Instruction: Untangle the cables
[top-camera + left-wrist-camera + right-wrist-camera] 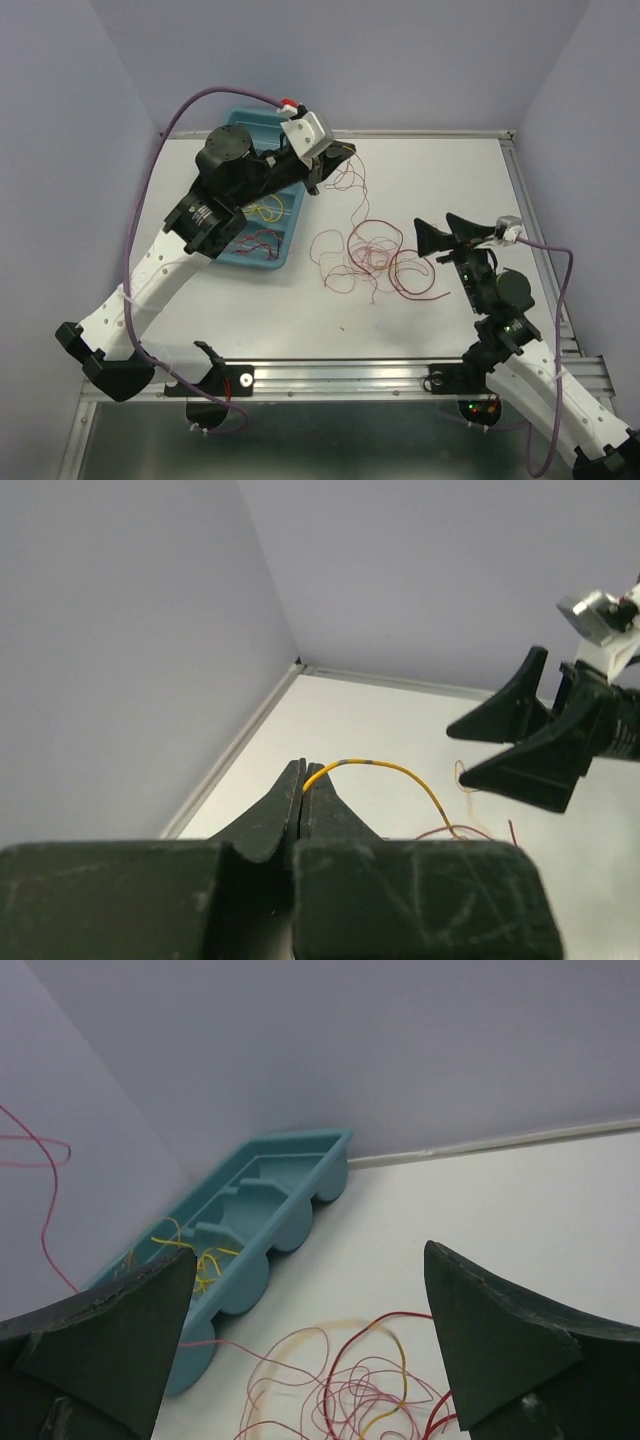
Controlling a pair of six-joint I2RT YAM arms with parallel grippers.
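A tangle of thin red cables (375,258) lies on the white table (440,180), right of the blue tray (283,250). It also shows in the right wrist view (350,1390) with a yellow strand in it. My left gripper (345,152) is raised above the table by the tray's far end, shut on a yellow cable (400,770) that arcs from its tips (304,772) down to the tangle. My right gripper (432,240) is open and empty, just right of the tangle; its fingers (500,1345) stand wide apart.
The blue tray has several compartments; yellow and red wires (262,215) lie in it, the yellow ones also visible in the right wrist view (190,1255). Purple cords (200,100) run along both arms. A metal rail (400,375) runs along the near edge.
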